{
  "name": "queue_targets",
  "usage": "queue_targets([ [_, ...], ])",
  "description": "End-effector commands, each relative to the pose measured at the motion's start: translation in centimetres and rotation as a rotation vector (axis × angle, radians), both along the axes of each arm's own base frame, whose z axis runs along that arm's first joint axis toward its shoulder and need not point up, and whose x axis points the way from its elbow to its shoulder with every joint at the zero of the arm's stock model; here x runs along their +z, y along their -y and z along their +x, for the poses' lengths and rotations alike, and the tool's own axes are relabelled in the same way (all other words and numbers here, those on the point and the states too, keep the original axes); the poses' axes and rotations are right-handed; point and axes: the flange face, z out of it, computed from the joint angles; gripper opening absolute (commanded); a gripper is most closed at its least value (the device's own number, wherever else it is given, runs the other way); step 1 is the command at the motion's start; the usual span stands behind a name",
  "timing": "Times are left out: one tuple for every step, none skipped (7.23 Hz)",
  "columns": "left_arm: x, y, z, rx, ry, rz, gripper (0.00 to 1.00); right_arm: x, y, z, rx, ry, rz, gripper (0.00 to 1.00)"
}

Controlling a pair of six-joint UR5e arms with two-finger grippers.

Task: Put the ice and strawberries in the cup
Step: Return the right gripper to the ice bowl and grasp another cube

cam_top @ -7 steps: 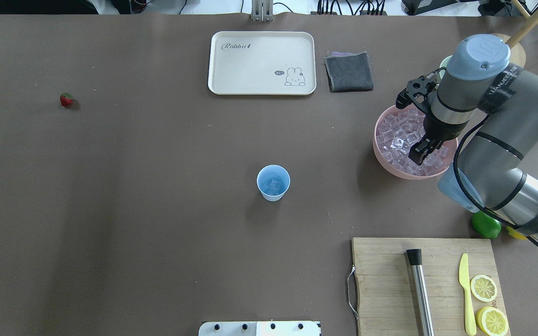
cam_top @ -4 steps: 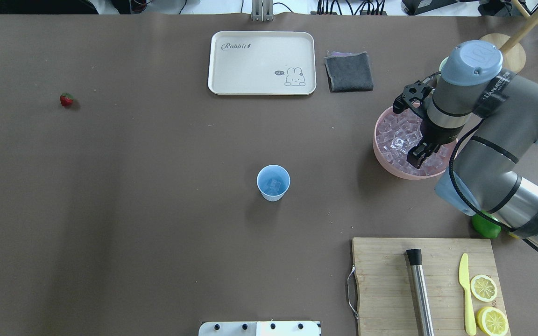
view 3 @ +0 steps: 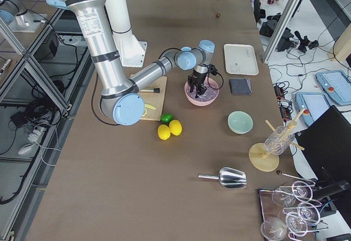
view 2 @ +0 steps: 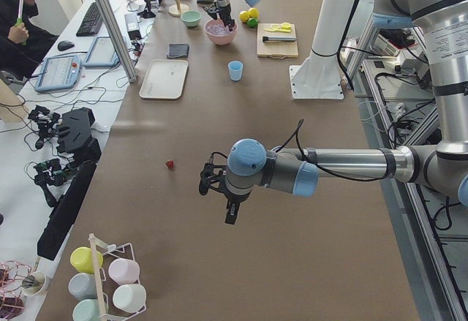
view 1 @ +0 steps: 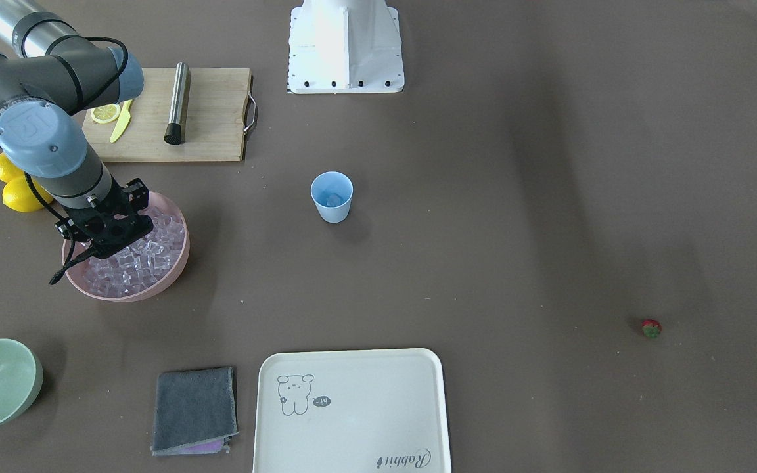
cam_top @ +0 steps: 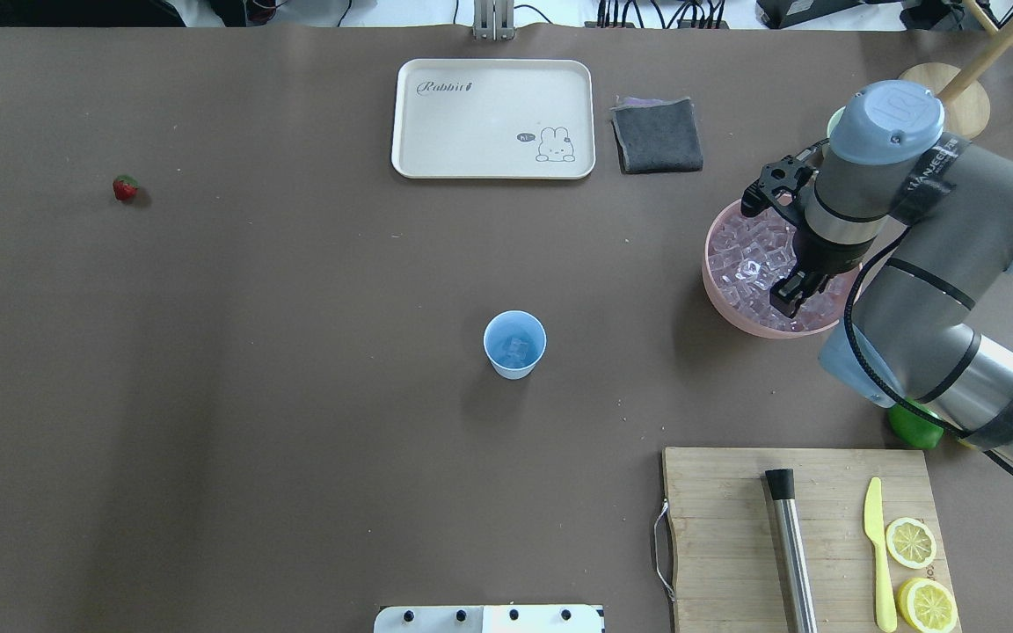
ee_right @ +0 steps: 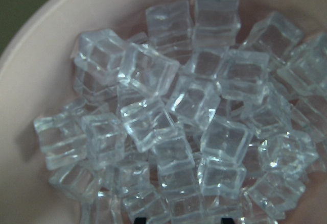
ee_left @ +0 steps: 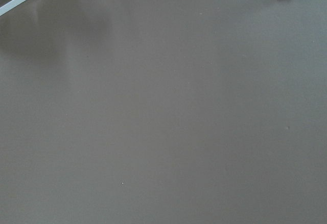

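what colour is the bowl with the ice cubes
Pale pink; the bowl shows best in the overhead exterior view.

the ice (ee_right: 196, 99) looks glassy, the pink bowl (ee_right: 30, 81) smooth plastic.

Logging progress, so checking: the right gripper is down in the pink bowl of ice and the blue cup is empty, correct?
No, the cup is not empty: the overhead view shows ice lying in its bottom. The right gripper is indeed down in the pink bowl of ice.
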Motion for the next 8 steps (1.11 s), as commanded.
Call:
queue_targets([
  [0.2, -0.5, 0.0, -0.001, -0.003, 0.009, 0.98, 0.1, 0.0, 0.1, 0.000, 0.000, -0.001, 0.17],
  [0.2, -0.5, 0.0, -0.001, -0.003, 0.009, 0.98, 0.0, 0.0, 0.1, 0.000, 0.001, 0.000, 0.03],
  [0.2, -0.5, 0.0, 0.000, -0.005, 0.009, 0.98, -0.3, 0.1, 0.5, 0.005, 0.008, 0.005, 0.00],
  [0.2, -0.5, 0.0, -0.001, -0.003, 0.009, 0.98, -1.7, 0.7, 1.6, 0.022, 0.031, 0.015, 0.00],
  [0.2, -0.5, 0.0, 0.000, -0.005, 0.009, 0.98, -3.4, 0.6, 2.4, 0.040, 0.050, 0.027, 0.00],
  [0.1, -0.5, 0.1, 0.003, -0.018, 0.009, 0.98, -5.6, 0.4, 2.0, 0.070, 0.091, 0.005, 0.00],
  [0.1, -0.5, 0.1, 0.003, -0.018, 0.009, 0.98, -10.0, 0.5, 0.3, 0.159, 0.132, -0.054, 0.00],
  [0.1, -0.5, 0.1, 0.003, -0.018, 0.009, 0.98, -14.2, -1.0, -3.6, 0.205, 0.164, -0.103, 0.00],
])
